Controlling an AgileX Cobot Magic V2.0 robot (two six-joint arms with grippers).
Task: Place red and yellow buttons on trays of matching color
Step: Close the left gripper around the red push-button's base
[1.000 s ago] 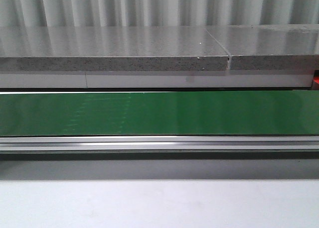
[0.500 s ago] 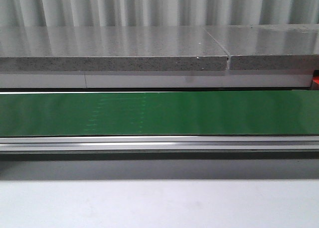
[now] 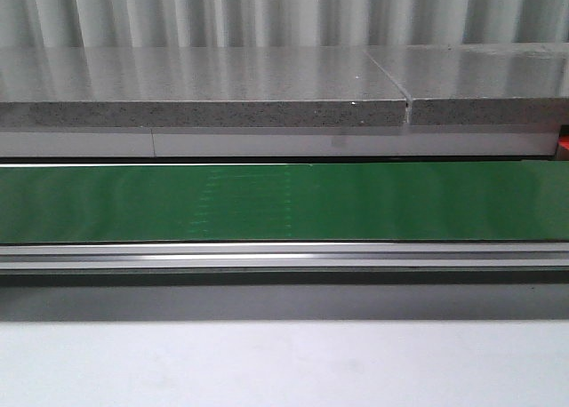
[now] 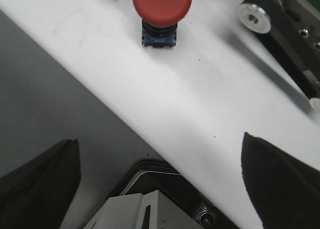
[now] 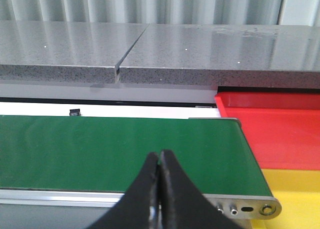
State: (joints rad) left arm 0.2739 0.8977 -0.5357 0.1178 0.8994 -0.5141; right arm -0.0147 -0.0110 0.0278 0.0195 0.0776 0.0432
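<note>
Faint marks on the green belt (image 3: 284,203) were carried to the right. A red button (image 4: 161,11) was seen standing on the white table (image 4: 190,99), well ahead of the wide-open left gripper (image 4: 160,184). The right gripper (image 5: 159,189) was pressed closed, empty, over the belt beside the red tray (image 5: 280,129) and yellow tray (image 5: 295,199).

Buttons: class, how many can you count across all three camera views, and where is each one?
1. A red button stands upright on the white surface in the left wrist view. No yellow button shows; others may lie out of frame.
</note>
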